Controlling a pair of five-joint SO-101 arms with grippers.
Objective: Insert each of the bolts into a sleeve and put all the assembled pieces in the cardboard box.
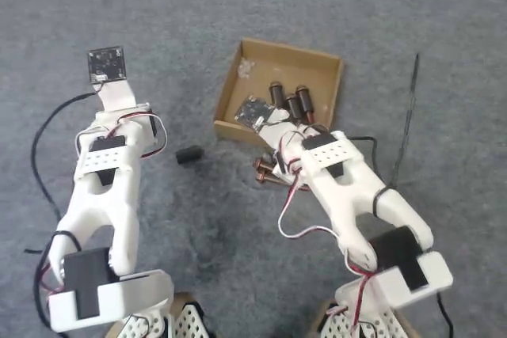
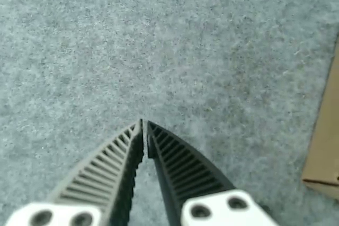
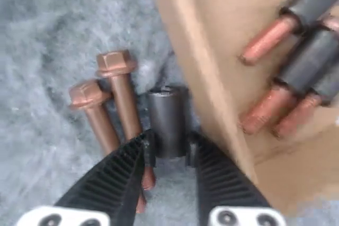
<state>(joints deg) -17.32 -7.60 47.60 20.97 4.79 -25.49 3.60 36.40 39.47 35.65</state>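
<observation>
While the right gripper [image 3: 168,140] straddles a sleeve [image 3: 167,110], left gripper [image 2: 144,126] closed, looks like a bolt [image 3: 123,101] goes in next.

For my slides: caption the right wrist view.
Right tool straddles a sleeve beside two bolts, just outside the cardboard box.

Open cardboard box [image 1: 228,89] sits upper centre of the high view, with three sleeved copper bolts [image 1: 290,102] lying inside. Just outside its near wall lie two bare copper bolts [image 1: 265,172] side by side, a dark sleeve [image 3: 167,123] beside them — a second sleeve [image 1: 189,154] lies further left, apart.
</observation>
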